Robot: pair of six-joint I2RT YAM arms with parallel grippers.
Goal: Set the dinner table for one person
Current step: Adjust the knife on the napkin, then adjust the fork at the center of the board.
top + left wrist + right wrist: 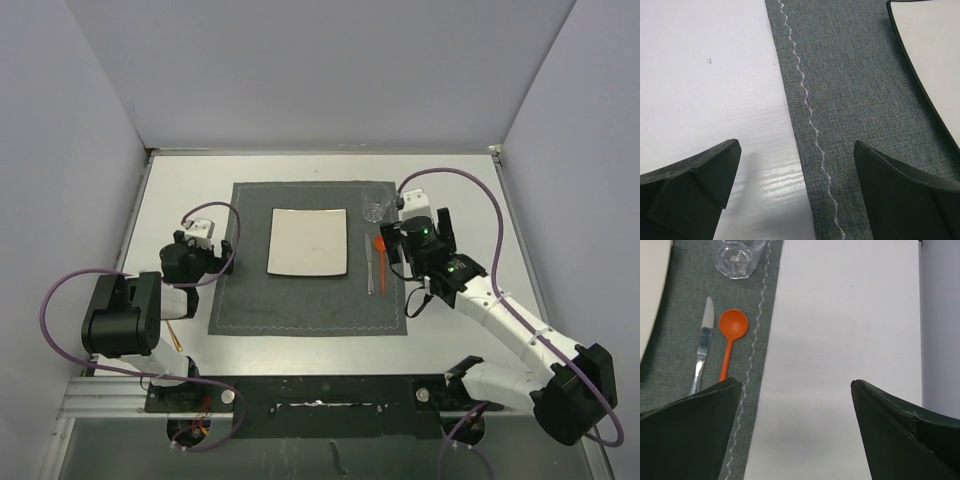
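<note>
**Hazards.**
- The right pincer [795, 385] stands wide open and holds nothing. It hangs over the 3 o'clock edge of the mat [300, 300]. The spoon [381, 255] and knife [369, 265] lie just beside its left finger, and the glass [374, 208] is at 12 o'clock from it. A sideways sweep toward 9 o'clock would likely push the cutlery out of line. A forward move at low height could tip the glass.
- The left pincer [797, 145] is also wide open and empty. It straddles the 9 o'clock edge of the mat, with the plate [308, 242] near its right finger. A descent here could snag the cloth edge. Dragging the cloth would shift everything on it.
- A thin brown stick [174, 335] lies at 7 o'clock beside the left arm. Its kind cannot be told.

**Desk.** The desk [300, 168] fills the work area, running from the arm bases at 6 o'clock to the back wall at 12 o'clock. It is flat, white and rectangular. In the wrist views its surface looks smooth and faintly glossy. A black rail [320, 395] runs along its 6 o'clock edge. The mat covers its centre.
</note>
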